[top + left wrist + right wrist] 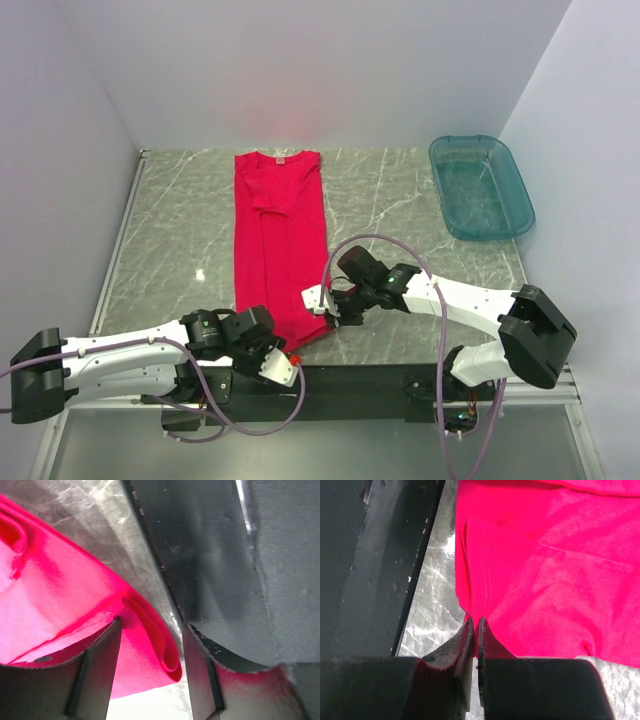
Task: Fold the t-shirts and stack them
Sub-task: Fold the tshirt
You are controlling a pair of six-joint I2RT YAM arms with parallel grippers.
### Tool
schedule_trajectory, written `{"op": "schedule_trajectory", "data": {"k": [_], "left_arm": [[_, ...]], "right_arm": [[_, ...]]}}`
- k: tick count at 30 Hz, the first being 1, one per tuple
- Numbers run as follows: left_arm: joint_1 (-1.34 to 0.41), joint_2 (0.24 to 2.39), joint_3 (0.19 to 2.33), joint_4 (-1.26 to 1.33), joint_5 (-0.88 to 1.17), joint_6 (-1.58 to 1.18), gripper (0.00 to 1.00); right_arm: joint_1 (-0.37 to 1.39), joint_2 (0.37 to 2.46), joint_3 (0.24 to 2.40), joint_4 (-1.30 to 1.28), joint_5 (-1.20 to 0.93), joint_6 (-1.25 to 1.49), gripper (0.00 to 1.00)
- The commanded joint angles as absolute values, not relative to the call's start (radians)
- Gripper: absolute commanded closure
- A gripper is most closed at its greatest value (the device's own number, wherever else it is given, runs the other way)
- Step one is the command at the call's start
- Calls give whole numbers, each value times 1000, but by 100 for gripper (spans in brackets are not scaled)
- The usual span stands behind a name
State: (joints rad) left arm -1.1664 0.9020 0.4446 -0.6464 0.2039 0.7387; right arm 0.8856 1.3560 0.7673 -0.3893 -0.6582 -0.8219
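The red t-shirt [281, 235], a long strip down the frame's centre, is being pinched at its lower hem by the closed right gripper [474, 627]. The other corner is being straddled by the left gripper [151, 635], jaws apart. A firm, even grip is being called for before lifting. Nothing is being shown inside the teal tub [440, 185], upper right.

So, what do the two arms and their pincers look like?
The left arm and right arm have white shells with bulky black joints. A thin purple-grey cable loops along each. The left pincer and right pincer each have two flat black fingers with rough edges.
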Motion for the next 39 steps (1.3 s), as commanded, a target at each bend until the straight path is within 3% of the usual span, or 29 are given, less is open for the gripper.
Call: {"op": "schedule_trajectory", "data": {"k": [1,9,17,18,20,22,33,39], "left_arm": [[-1177,908,431,-597,164,706,43],[-1181,930,394,-539,117,703,47],[-1190,946,382,-515,101,698,62],[-1190,946,382,-515,101,699,66],[-1192,950,382,-515,97,696,88],[-1192,951,383,-515,95,696,99],[-1187,867,452,-640,117,756,100],[-1083,730,511,-689,166,837,100]], "right_arm": [[870,1319,815,-397,-706,-801,100],[865,1308,818,-400,-733,-795,100],[865,1298,815,-400,-746,-792,100],[864,1296,815,-399,-747,-792,100],[864,1296,816,-402,-749,-792,100],[865,1292,813,-403,-750,-790,100],[842,1302,836,-414,-690,-770,100],[815,1394,933,-544,-660,-822,100]]}}
